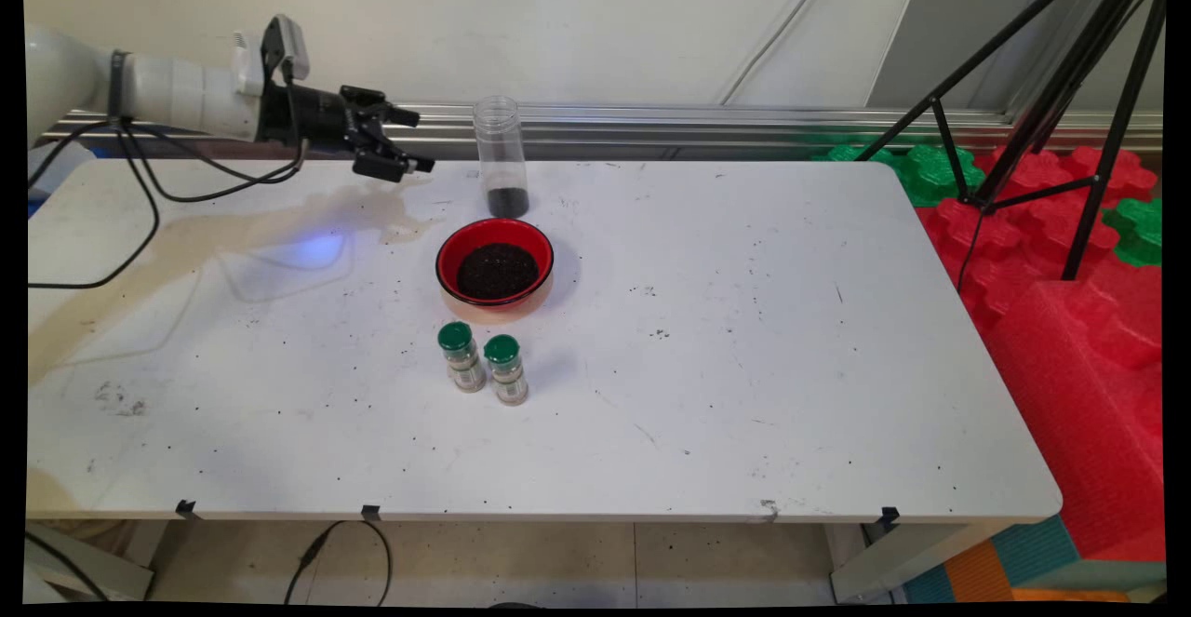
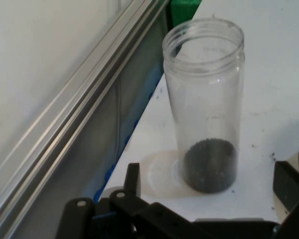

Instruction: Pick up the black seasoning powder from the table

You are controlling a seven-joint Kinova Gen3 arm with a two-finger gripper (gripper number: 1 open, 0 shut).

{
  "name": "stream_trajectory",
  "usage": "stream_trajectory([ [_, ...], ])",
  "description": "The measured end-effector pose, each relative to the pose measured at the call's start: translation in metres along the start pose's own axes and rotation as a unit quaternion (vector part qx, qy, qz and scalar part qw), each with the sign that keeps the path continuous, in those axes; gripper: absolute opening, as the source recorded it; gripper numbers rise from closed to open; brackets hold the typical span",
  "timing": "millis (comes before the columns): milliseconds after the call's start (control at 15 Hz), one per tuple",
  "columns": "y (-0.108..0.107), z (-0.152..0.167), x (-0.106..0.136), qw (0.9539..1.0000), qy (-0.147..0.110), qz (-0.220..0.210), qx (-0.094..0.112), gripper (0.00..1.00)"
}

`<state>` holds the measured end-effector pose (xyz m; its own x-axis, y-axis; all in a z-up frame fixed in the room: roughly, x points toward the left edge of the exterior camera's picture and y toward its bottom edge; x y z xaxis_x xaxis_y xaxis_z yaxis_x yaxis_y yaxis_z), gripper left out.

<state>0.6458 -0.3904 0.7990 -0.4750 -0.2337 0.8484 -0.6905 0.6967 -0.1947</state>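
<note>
While the white arm reached in from the left above the table's (image 1: 744, 394) far edge, its black gripper (image 1: 409, 142) hung in the air with its two fingers spread apart and nothing between them. It pointed sideways toward a tall clear jar (image 1: 501, 156), which stood upright and uncapped just to its right, near the table's back edge, apart from the fingers. A shallow layer of dark grains filled the bottom of the jar.

From the hand camera, the jar (image 2: 205, 104) stood ahead of the gripper (image 2: 209, 184), its open mouth visible, with one finger (image 2: 132, 180) low on the left and the other at the right edge.

Just in front of the jar sat a red bowl (image 1: 495, 263) holding a mound of the same dark grains. Nearer the camera, two small bottles with green caps (image 1: 483, 362) stood upright side by side, close together. A black tripod (image 1: 1051, 105) stood beyond the table's right end, over red and green foam mats (image 1: 1070, 301).
</note>
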Motion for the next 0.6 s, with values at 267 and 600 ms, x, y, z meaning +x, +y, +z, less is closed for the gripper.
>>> stream_trajectory([
  [267,-0.017,0.024,-0.006,0.9989,0.024,0.028,-0.028,1.0],
  [600,-0.031,0.045,-0.013,0.9961,0.045,0.048,-0.058,1.0],
])
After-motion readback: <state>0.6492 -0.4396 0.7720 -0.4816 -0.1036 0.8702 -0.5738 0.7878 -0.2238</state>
